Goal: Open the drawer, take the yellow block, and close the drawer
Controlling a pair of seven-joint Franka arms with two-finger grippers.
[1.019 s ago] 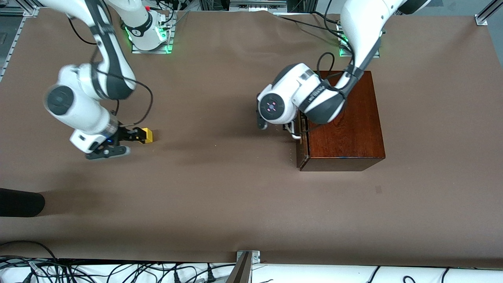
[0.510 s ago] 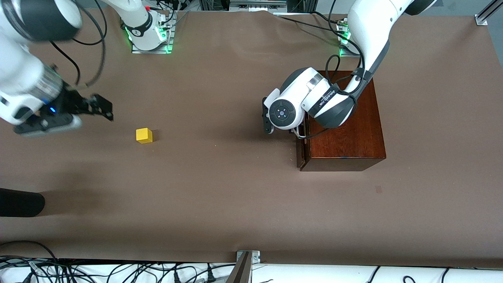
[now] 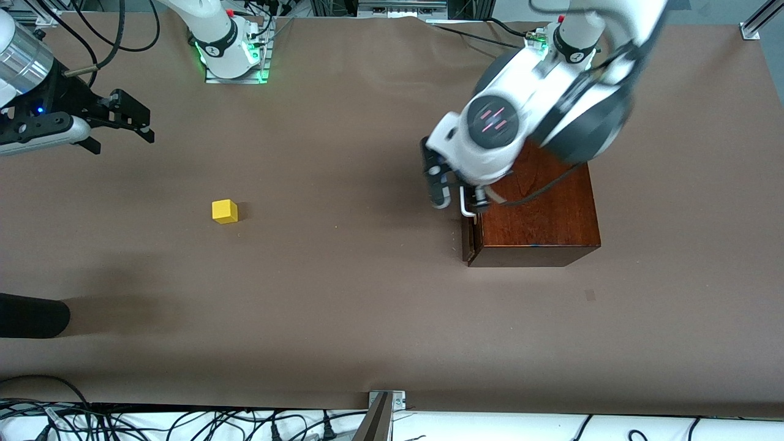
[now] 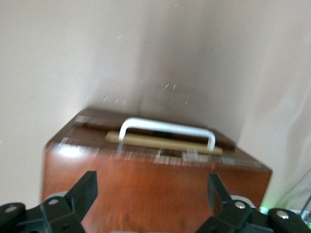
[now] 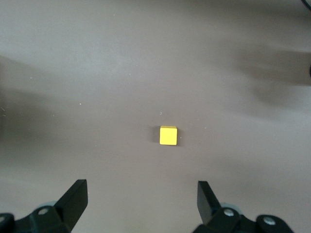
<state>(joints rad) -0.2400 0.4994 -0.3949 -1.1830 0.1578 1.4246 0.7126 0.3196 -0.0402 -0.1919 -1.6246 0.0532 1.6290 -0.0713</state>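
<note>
The yellow block lies alone on the brown table toward the right arm's end; it also shows in the right wrist view. My right gripper is open and empty, raised over the table near that end, apart from the block. The drawer is shut in the dark reddish-brown box, with its white bar handle facing the block's end. My left gripper is open and empty, in the air over the handle and the box's edge. In the left wrist view the handle shows past the open fingers.
A black object lies at the table's edge on the right arm's end, nearer to the front camera than the block. The arm bases stand along the table's back edge. Cables run past the front edge.
My right gripper rose away from the yellow block toward the table's end. My left gripper lifted up from the drawer handle. The block and box stayed put.
</note>
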